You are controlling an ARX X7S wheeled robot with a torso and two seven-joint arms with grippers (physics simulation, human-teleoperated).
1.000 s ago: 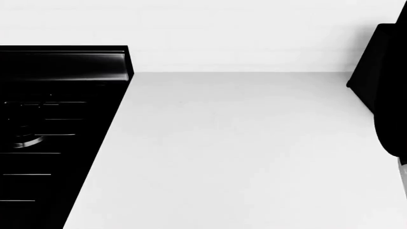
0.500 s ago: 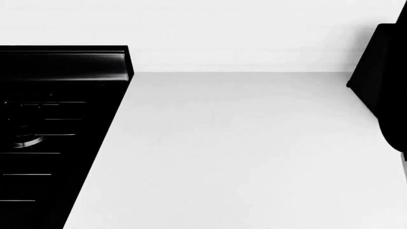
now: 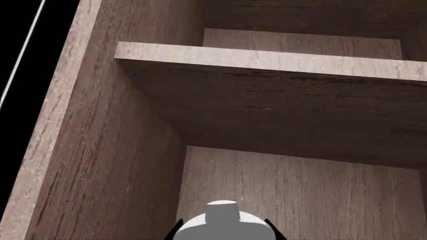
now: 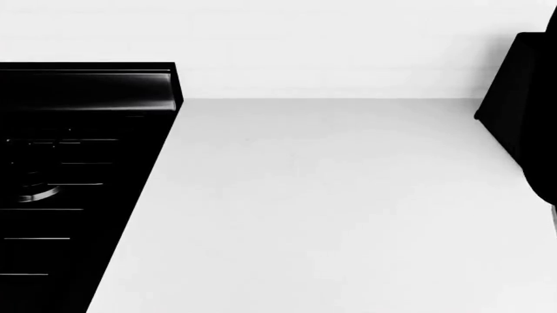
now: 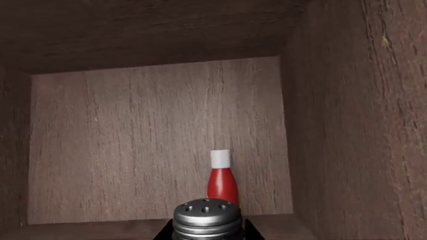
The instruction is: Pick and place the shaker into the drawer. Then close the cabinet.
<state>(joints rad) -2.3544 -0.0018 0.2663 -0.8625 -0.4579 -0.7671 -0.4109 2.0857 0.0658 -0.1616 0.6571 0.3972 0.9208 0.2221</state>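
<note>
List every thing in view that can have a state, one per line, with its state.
shaker: upright, cap on, at the right gripper, jaws mostly hidden.
red bottle: upright, white cap on, beyond the shaker.
drawer: open, wood walls showing.
left gripper: grip state unclear.
stove: no flame seen.

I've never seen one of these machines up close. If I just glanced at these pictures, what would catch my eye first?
Probably the red bottle with a white cap, standing upright near the back wall of a wooden compartment. Right in front of the camera there sits the shaker, its perforated silver cap between the right pincer tips. From the head, a black stove stands out starkly against the bare white counter.
</note>
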